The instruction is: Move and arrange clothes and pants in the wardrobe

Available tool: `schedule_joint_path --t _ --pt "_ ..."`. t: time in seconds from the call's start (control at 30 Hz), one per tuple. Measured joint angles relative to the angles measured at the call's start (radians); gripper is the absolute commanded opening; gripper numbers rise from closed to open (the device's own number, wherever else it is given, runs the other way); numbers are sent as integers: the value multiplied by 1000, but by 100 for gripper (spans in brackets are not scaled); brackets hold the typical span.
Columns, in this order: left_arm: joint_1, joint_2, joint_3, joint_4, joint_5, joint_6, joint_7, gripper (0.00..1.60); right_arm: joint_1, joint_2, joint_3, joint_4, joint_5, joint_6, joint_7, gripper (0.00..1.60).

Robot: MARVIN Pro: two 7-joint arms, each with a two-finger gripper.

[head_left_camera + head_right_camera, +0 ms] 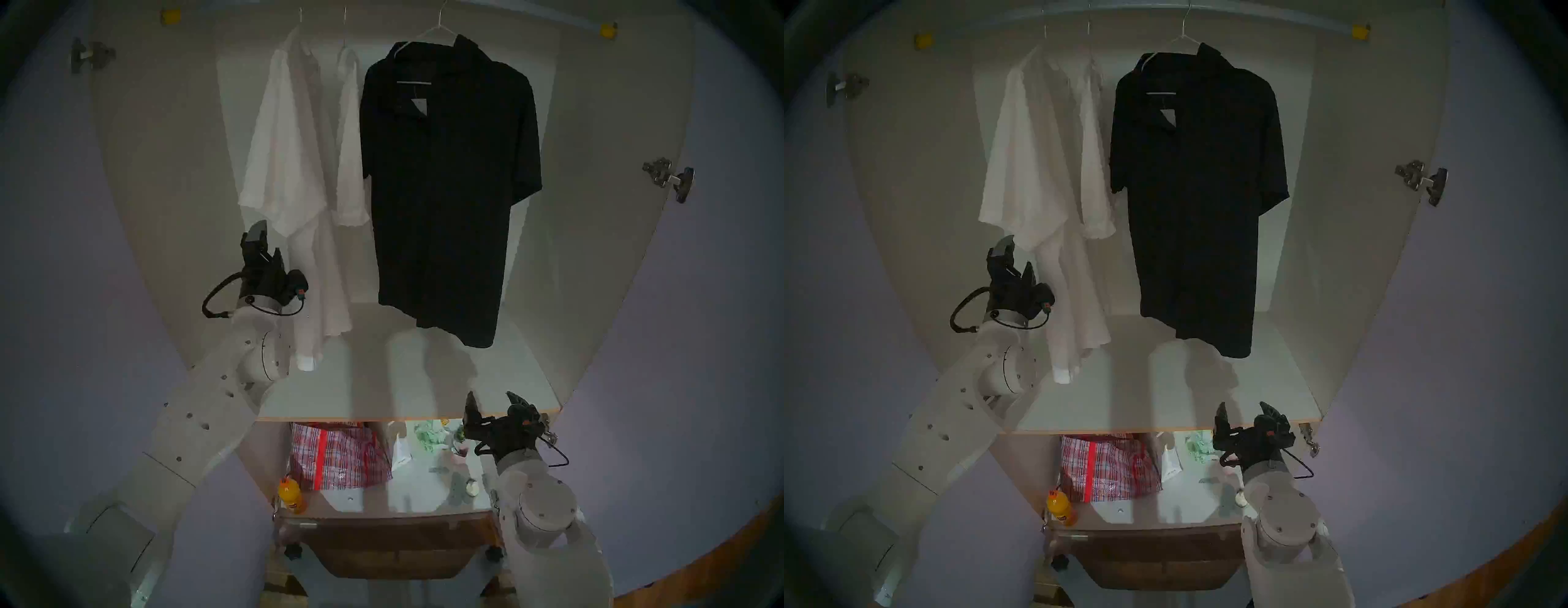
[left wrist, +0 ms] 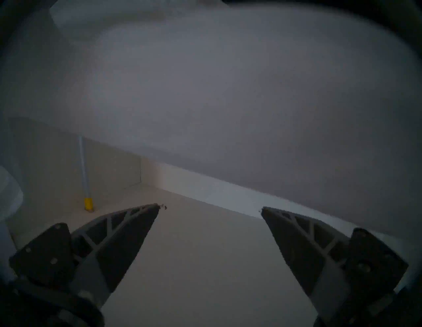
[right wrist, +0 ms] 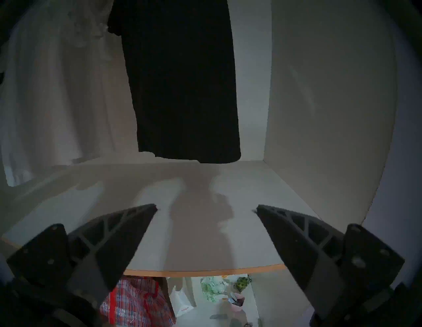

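Observation:
Inside the open wardrobe [image 1: 169, 191], three clothes hang on wire hangers from the rail [image 1: 551, 21]: a large white shirt [image 1: 284, 140], a small white blouse [image 1: 350, 148] and a long black collared garment [image 1: 445, 191]. No pants are in view. My left gripper [image 1: 267, 244] is open and empty, just left of the white shirt's lower sleeve and facing the left wall [image 2: 194, 262]. My right gripper [image 1: 494, 403] is open and empty at the front right edge of the wood-edged shelf [image 3: 205, 272], below and in front of the black garment's hem [image 3: 189, 146].
Lilac doors [image 1: 63, 254] stand open on both sides, with steel hinges [image 1: 668, 178]. Under the shelf sit a red plaid bag [image 1: 335, 456], an orange bottle [image 1: 290, 494], a white pouch [image 3: 181, 301] and green items [image 3: 213, 287]. A yellow rail cap [image 2: 88, 204] is well above the left gripper.

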Motion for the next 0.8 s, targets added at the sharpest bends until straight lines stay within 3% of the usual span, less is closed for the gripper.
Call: schedule_joint_path --t 0.07,0.3,0.43,0.6,0.73,0.8 --pt "-30 -12 11 56 7 -1 15 160 0 0 0 0 0 0 0 160" --pt "-161 -145 47 295 19 -23 44 160 1 0 0 1 0 0 0 160" --pt "-220 -209 43 331 8 -40 51 160 1 0 0 2 0 0 0 160" --pt "-313 -296 4 394 -75 -119 55 160 1 0 0 2 0 0 0 160" --pt "-384 -367 -49 458 -189 -236 59 160 1 0 0 1 0 0 0 160" --pt "-415 -397 -59 469 -223 -250 59 160 0 0 0 1 0 0 0 160"
